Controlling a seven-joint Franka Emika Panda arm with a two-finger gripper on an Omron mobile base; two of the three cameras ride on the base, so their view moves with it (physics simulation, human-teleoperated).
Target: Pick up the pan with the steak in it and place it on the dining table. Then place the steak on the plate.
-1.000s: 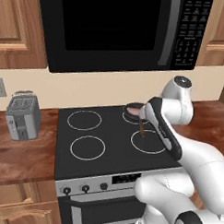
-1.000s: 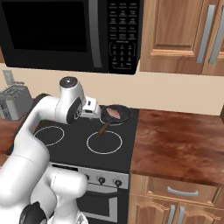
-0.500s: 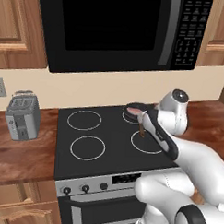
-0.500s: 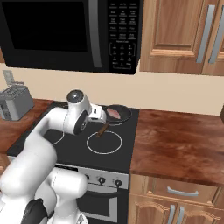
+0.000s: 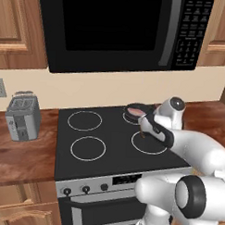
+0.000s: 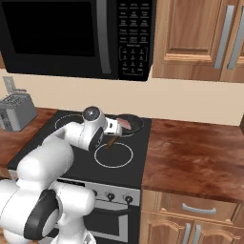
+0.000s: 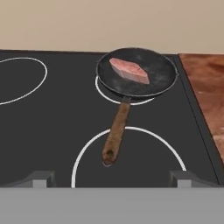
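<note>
approach to the pan handle

step in hand: first stage, reaching for the pan (image 7: pixel 136 71). the pan sits on the far right burner of the stove (image 5: pixel 108 146), not lifted. its wooden handle (image 7: pixel 116 131) runs toward the near side, its end lying over the near right burner ring.

gripper state: the gripper (image 7: pixel 112 179) stands low and near, facing the handle end, fingers spread wide, one to each side of the handle line, gripping nothing.

next move, as judged: advance until the handle lies between the fingers, then close. a grip close to the pan bowl would likely limit tipping on the lift.

containers: the pan holds the steak (image 7: pixel 128 70), lying flat, slightly left of centre. nothing else is in the pan.
</note>
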